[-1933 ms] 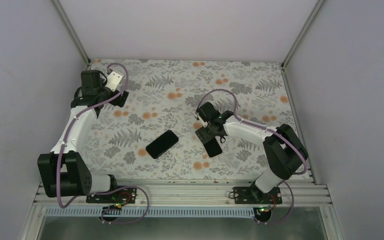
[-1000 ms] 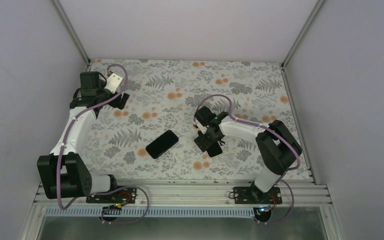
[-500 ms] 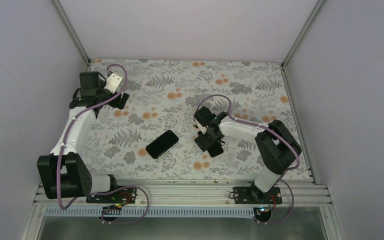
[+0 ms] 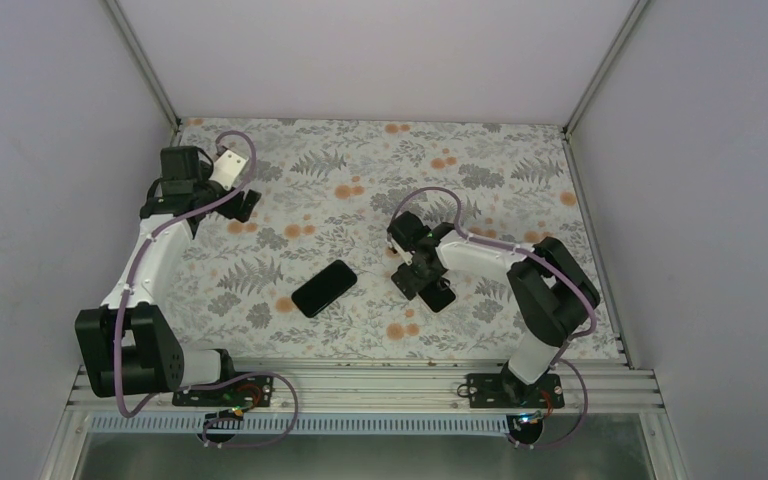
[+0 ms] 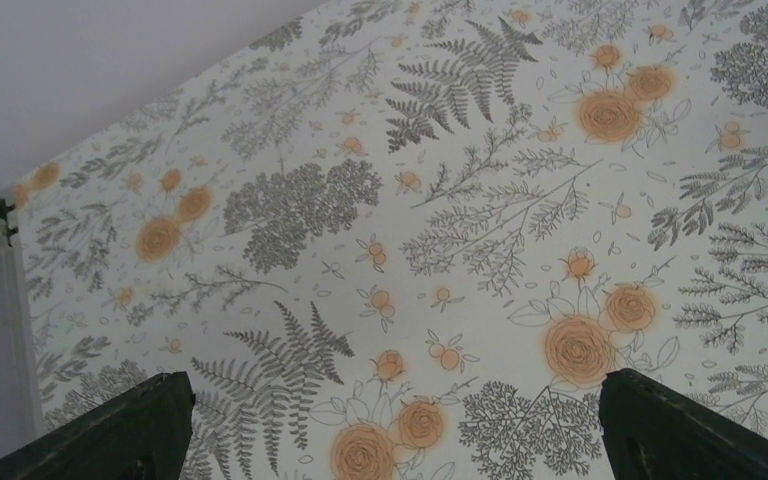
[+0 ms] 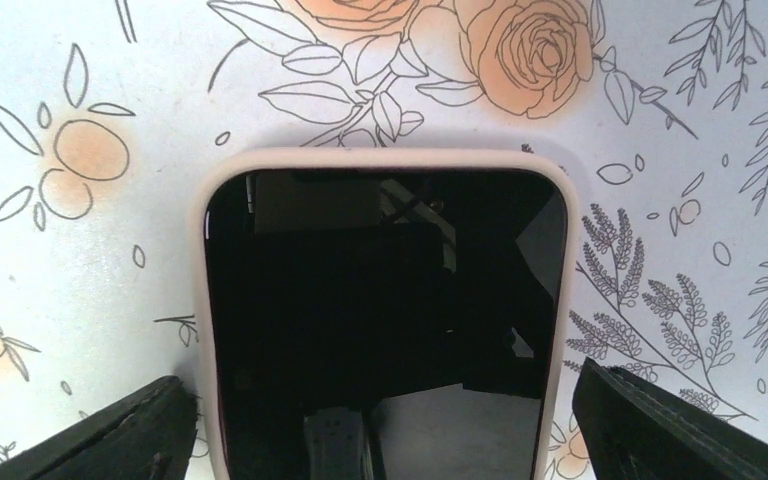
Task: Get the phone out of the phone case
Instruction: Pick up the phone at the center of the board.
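A phone with a black screen in a pale cream case [image 6: 385, 300] lies flat on the floral table. My right gripper [image 6: 385, 430] is open, low over it, with one finger [image 6: 90, 430] off each long side, and neither finger touches the case. In the top view the right gripper [image 4: 420, 278] covers most of the phone [image 4: 440, 296]. My left gripper [image 5: 397, 430] is open and empty over bare cloth at the far left [image 4: 243, 200].
A second black, phone-shaped slab [image 4: 324, 288] lies flat left of the right gripper, near the table's middle. The floral cloth [image 4: 480, 160] is walled in by grey panels on three sides. A metal rail [image 4: 360, 385] runs along the near edge.
My right wrist has drawn in a little towards the near edge and turned over the cased phone, whose visible end now points near-right. The left arm has shifted slightly and the black slab has not moved.
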Tool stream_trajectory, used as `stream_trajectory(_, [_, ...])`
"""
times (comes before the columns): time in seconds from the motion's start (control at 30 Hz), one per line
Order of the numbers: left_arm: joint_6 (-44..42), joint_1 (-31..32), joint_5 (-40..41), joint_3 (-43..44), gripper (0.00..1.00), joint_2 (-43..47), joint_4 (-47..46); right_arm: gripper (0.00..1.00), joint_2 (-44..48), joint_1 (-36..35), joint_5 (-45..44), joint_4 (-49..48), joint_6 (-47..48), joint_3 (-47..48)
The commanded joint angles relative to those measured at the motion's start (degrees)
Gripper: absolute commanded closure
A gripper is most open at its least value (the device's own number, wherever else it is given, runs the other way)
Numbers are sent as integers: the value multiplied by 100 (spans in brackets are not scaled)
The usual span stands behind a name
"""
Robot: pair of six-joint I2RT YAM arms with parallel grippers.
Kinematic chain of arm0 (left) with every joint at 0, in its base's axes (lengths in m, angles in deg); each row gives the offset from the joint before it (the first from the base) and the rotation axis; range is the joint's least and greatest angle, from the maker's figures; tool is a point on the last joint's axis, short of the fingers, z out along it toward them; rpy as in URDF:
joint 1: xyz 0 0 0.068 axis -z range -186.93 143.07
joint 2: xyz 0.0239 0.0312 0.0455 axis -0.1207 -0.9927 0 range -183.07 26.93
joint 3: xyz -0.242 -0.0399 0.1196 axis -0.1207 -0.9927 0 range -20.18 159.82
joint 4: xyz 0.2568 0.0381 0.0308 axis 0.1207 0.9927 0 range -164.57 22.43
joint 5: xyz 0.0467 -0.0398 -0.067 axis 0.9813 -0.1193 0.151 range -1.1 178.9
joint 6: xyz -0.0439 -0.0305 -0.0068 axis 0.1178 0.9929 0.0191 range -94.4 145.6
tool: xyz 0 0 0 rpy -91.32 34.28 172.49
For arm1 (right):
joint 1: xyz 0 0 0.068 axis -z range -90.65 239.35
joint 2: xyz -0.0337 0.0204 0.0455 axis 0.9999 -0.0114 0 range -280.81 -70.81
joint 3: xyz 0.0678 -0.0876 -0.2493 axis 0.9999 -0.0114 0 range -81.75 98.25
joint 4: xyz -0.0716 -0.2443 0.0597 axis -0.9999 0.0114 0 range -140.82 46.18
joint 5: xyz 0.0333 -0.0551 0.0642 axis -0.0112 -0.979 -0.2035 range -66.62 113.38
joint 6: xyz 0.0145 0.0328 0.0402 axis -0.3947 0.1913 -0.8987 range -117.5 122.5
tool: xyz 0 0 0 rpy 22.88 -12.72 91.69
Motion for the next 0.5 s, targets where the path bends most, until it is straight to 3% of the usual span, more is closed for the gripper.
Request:
stream_trajectory(0.0, [-101,-88,-179,-170,0,-36,-105,2,-126,91,-60,-102,375,-37])
stream_trajectory(0.17, [-163,-131,-272,-190,0,-62,-86,3,-62,339,720,7,870,-6])
stream_trajectory(0.47, [-238,-160,-468,-103,0,-135,-4,8,-317,628,1196,194,1236,45])
